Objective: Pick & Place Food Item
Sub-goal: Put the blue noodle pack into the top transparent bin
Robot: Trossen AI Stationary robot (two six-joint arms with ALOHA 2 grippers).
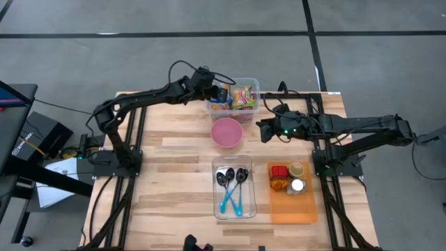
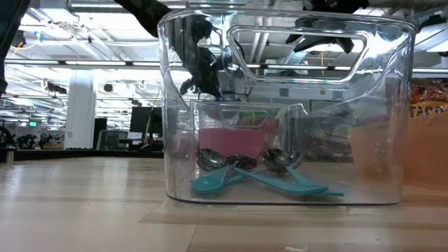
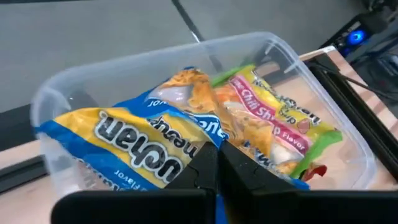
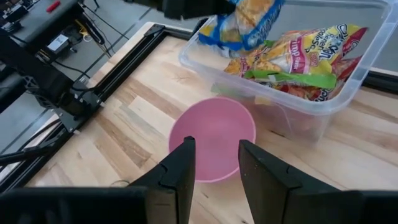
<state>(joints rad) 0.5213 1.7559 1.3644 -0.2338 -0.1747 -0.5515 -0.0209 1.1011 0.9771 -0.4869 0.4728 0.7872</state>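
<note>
We see the worktop (image 1: pixel 174 174) first. Our left arm reaches across to the clear bin (image 1: pixel 252 87), its left hand (image 1: pixel 220 93) clamped on a blue-yellow packet (image 3: pixel 130 146) lifted above the others inside. Our right arm stretches in level, its right hand (image 4: pixel 214 163) part open, holding nothing, to the right of the pink bowl (image 1: pixel 226 132).

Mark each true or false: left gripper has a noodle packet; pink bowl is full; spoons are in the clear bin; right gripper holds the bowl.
1. The left gripper is shut on a blue and yellow noodle packet over the clear food tub. True.
2. The pink bowl is full. False: it is empty.
3. The teal-handled spoons lie in the clear bin. True.
4. The right gripper holds the bowl. False: it hovers open to the right of it, holding nothing.
</note>
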